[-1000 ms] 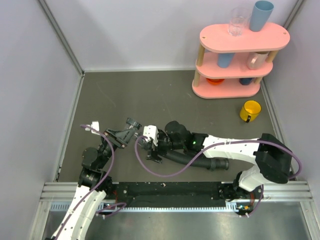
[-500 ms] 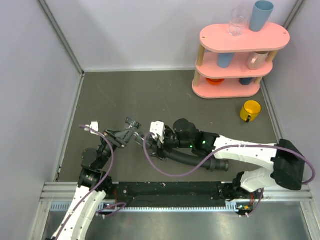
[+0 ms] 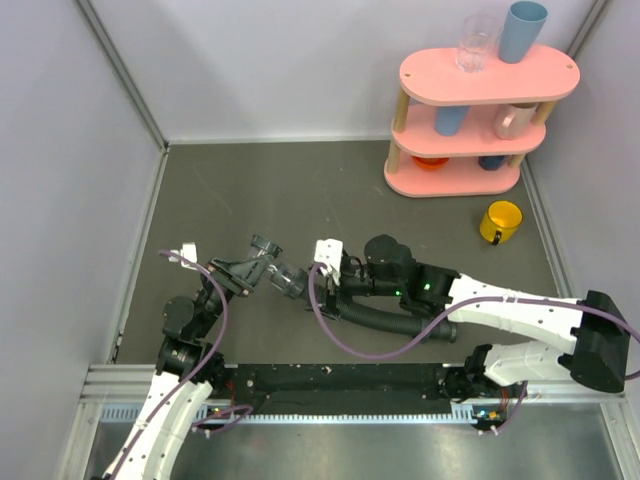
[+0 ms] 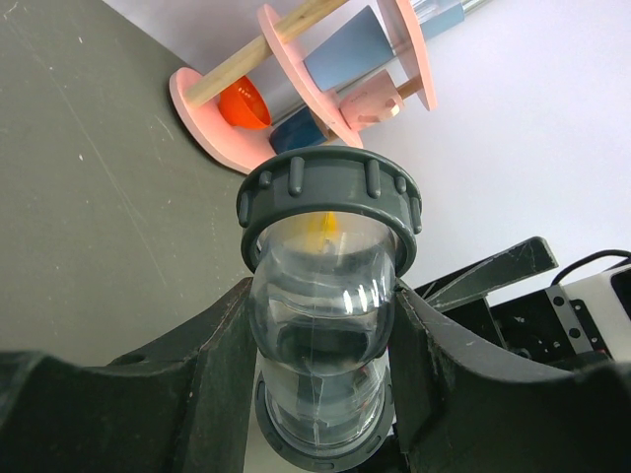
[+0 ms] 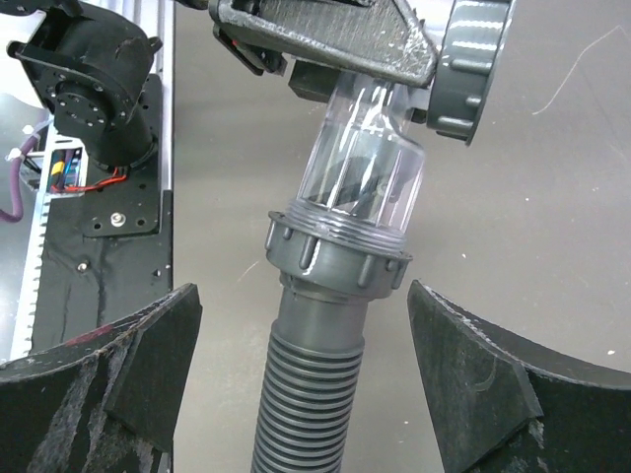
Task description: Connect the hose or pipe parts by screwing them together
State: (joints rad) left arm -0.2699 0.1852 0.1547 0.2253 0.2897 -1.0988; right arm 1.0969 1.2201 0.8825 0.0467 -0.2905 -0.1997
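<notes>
L gripper (image 3: 257, 268) clamped on clear elbow fitting w/ dark-grey ring nuts (image 4: 325, 286), front-centre of table. Seated in lower nut: black ribbed flexible hose (image 5: 306, 414). R gripper (image 5: 296, 365) jaws apart, straddling hose, no contact. Thin purple cable (image 3: 360, 347) looping across hose; pink tiered shelf (image 3: 470, 178), yellow mug (image 3: 501, 222) well apart.

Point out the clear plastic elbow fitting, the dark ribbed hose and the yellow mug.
Clear plastic elbow fitting (image 5: 363, 163): right wrist view, transparent body.
Dark ribbed hose (image 5: 308, 414): right wrist view, ribbed section.
Yellow mug (image 3: 500, 222): top view, its middle.
</notes>
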